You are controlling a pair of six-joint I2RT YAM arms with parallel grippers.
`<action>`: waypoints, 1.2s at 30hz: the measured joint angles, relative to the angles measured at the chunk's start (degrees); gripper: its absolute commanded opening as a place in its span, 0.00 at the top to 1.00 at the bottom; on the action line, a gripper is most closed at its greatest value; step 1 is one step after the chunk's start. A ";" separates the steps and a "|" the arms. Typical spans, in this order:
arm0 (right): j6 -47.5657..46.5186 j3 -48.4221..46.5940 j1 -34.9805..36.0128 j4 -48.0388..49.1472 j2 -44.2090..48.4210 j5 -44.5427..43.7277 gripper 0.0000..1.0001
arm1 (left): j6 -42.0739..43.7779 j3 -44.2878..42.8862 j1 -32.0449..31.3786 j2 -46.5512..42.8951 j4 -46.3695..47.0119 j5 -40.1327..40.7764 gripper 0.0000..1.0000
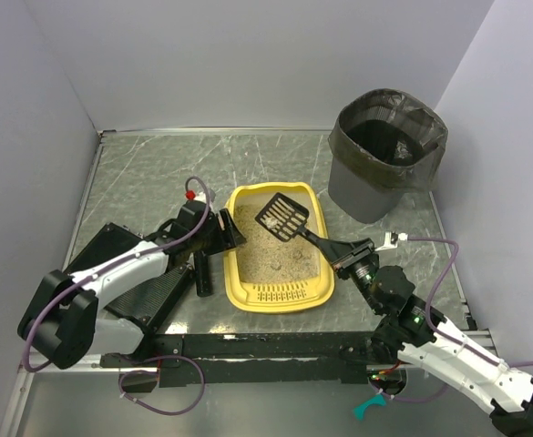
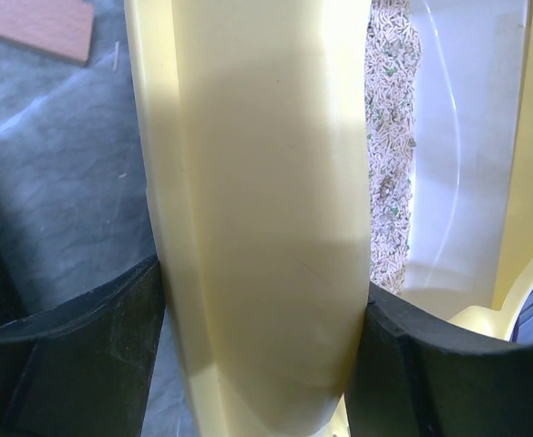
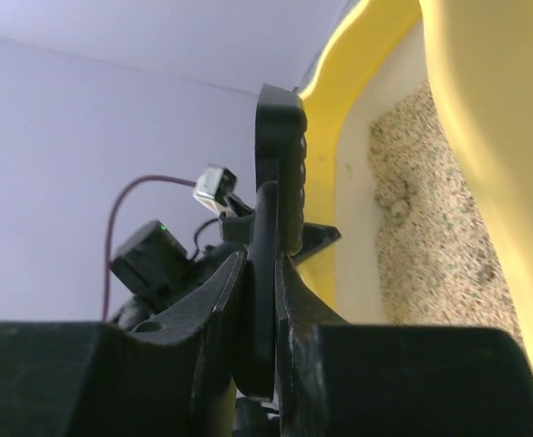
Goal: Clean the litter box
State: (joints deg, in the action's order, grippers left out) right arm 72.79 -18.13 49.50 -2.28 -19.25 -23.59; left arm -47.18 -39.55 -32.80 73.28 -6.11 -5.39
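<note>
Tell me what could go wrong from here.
1. The left end effector pinches only the litter box wall; a hard push could slide or tip it.
2. The scoop, held by its handle in the right end effector, must travel to the bin; litter may spill on the way.

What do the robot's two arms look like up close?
The left arm and right arm have white shells over black joints. A thin purple cable loops along each. The left gripper and right gripper have thick black fingers. A small red plug sits by the left wrist; a green light glows on the right arm.
</note>
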 measured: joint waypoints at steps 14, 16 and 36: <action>-0.70 -5.09 0.00 -11.65 3.74 -4.17 1.00 | 17.94 -11.32 0.63 12.59 -0.48 -6.36 0.43; -0.87 -6.69 -0.04 -13.40 3.21 -4.57 1.00 | 21.97 -14.82 1.38 15.63 -2.01 -9.16 0.42; 2.73 -9.20 -0.83 -20.35 0.24 -5.88 1.00 | 50.47 -38.27 4.90 26.49 -12.17 -27.41 0.03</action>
State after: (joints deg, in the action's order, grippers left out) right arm 75.53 -27.33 48.66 -22.63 -19.00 -29.47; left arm 3.29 -77.82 -27.90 99.77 -18.28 -32.80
